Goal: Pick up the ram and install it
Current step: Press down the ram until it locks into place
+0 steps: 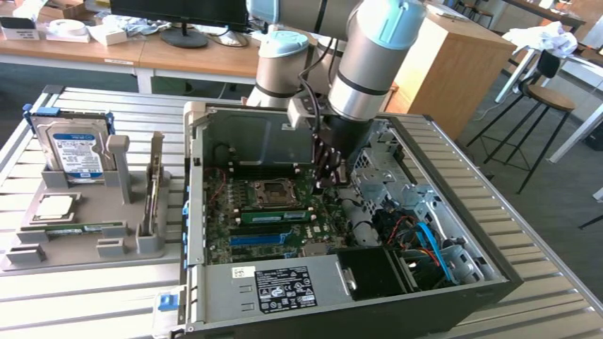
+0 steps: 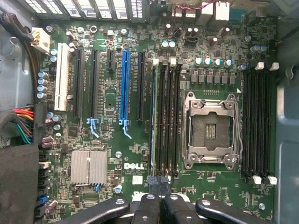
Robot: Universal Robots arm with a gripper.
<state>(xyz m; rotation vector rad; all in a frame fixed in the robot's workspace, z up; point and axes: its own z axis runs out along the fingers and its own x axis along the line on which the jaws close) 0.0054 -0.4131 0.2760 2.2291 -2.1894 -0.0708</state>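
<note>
Shows the ram (image 1: 273, 212) standing on edge in a memory slot on the board (image 2: 110, 100), not loose and not carried. Places it just beside the empty socket (image 1: 273, 189), on the side toward the blue slot (image 2: 124, 84). In the wrist view, presents the ram (image 2: 153, 116) edge-on as a thin pale line in the outermost slot of the bank beside the socket (image 2: 211, 130), with the other slots of that bank dark and apparently vacant.

Runs the long axis along the slot: from the exterior view's left to its right, and in the wrist view straight away from the fingertips.

Sets the end effector (image 1: 325, 182) inside the case (image 1: 527, 275), at the end of the ram toward the exterior view's right. Shows the end effector (image 2: 158, 184) clenched, fingers pressed together, with nothing visibly gripped between them. Puts the tips right at the near end of the ram's slot; cannot tell whether touching the stick or just above it. Suggests, as a judgement, insertion largely accomplished, with full seating and latch position too small to confirm.

Outward: a grey tray (image 1: 56, 254) on the slatted surface (image 1: 85, 304), well apart from the case on the exterior view's left, carrying a drive (image 1: 75, 152) and a card (image 1: 155, 183) on edge.
</note>
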